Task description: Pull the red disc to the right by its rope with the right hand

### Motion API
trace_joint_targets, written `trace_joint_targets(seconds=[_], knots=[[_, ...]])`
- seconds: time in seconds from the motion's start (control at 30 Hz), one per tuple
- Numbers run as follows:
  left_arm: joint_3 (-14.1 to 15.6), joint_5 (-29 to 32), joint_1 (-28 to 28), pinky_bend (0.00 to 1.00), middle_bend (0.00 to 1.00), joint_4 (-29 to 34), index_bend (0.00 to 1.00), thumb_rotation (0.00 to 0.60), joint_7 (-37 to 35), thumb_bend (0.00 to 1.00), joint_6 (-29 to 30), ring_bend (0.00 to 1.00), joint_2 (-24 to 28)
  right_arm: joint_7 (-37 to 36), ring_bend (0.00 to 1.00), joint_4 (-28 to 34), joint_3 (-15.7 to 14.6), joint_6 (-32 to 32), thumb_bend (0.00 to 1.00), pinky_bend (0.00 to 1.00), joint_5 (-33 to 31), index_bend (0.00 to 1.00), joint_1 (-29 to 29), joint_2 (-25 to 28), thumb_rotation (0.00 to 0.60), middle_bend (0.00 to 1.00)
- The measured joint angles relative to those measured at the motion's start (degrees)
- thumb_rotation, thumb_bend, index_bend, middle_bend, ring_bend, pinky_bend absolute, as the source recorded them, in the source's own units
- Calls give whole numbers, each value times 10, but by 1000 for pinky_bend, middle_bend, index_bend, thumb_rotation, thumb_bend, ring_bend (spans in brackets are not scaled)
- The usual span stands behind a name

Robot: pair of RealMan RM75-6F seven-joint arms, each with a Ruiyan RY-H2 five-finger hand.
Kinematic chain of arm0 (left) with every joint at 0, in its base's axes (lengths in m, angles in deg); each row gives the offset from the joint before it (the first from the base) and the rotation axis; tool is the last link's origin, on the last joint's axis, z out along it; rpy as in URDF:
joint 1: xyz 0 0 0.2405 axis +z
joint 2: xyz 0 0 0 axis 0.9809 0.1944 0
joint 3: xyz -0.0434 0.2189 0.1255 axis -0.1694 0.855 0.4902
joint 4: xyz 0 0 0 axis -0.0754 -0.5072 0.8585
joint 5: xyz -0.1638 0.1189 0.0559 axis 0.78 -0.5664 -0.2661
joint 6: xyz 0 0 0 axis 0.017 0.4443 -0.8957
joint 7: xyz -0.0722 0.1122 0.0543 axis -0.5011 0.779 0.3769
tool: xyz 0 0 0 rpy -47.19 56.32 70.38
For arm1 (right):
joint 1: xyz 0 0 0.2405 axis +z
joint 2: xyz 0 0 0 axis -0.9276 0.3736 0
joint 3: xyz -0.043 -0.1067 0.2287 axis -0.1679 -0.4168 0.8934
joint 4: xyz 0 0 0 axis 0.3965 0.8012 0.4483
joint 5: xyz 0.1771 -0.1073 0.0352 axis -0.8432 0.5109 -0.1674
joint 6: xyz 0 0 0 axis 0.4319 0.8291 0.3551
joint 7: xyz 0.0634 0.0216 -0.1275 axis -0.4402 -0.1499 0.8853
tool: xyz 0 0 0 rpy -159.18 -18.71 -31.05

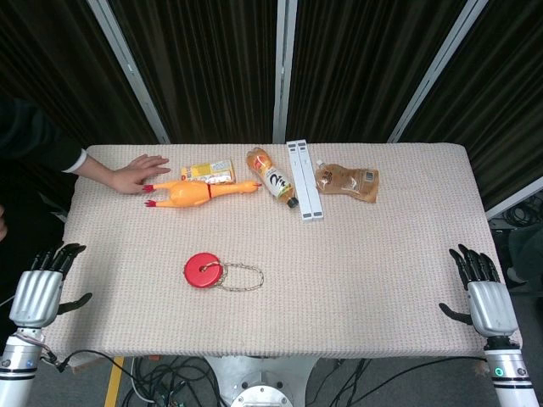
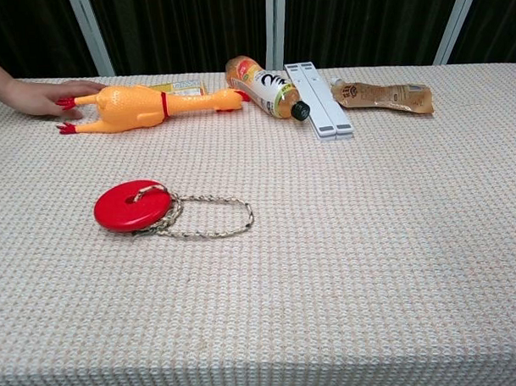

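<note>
The red disc (image 1: 204,270) (image 2: 132,206) lies flat on the table, left of centre. Its rope (image 1: 244,277) (image 2: 210,217) is tied through the disc's middle and forms a loop on the cloth to the disc's right. My right hand (image 1: 485,292) hangs open at the table's right front edge, far from the rope, fingers spread and holding nothing. At the left front edge my left hand (image 1: 42,285) is open too. Neither hand shows in the chest view.
Along the far side lie a rubber chicken (image 1: 197,192), a yellow packet (image 1: 209,172), a bottle (image 1: 271,177), a white bar (image 1: 304,179) and a brown pouch (image 1: 348,181). A person's hand (image 1: 131,173) rests on the cloth-covered table (image 1: 365,280) at far left.
</note>
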Motion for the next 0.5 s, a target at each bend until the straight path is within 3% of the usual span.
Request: trace_joint_targets(seconds=[0.5], knots=[[-1,2,0,136,176,2,195,600,-1,25,-1,97,4,19,0,19,-3,9,29,0,19,0,15,5,600,0]])
